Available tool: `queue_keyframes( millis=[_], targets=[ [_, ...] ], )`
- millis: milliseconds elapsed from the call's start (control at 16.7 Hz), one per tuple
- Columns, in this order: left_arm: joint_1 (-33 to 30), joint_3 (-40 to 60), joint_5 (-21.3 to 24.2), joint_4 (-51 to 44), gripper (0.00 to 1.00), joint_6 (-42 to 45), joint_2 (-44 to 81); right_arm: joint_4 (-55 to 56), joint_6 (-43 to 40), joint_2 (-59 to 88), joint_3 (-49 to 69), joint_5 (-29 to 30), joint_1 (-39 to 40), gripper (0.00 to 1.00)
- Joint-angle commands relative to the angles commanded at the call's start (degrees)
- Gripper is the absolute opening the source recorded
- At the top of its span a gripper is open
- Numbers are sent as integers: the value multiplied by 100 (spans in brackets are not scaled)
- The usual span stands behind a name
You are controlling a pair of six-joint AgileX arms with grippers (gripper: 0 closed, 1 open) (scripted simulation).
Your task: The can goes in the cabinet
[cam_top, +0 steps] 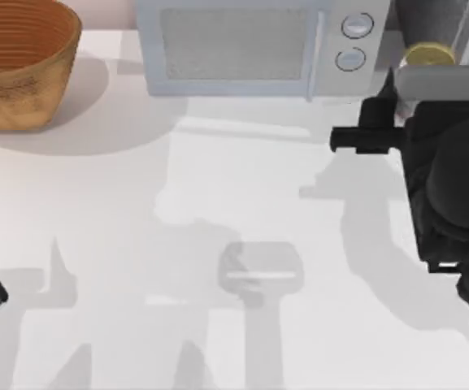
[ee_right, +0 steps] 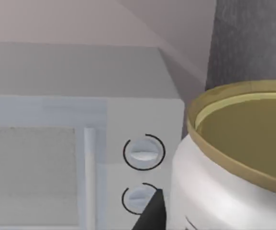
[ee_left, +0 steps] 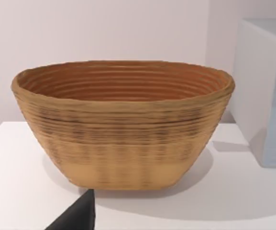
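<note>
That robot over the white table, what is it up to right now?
The right arm is reaching toward the far right corner of the table, where the can sits by the grey cabinet, next to the pale microwave. The right wrist view has the can's gold top very close, so the arm seems to be carrying it or about to let go. The left arm is parked at the table's left edge, facing a woven basket.
</note>
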Motion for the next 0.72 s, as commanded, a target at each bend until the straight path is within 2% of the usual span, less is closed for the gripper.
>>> queue_keyframes(
  millis=[300, 720],
  targets=[
    [0, 0, 0, 0, 100, 0, 0, -1012, 41, -2318, -611, -970, -811, 0],
    [0, 0, 0, 0, 100, 0, 0, -2409, 171, -4724, -1542, -2316, -1785, 0]
  ],
)
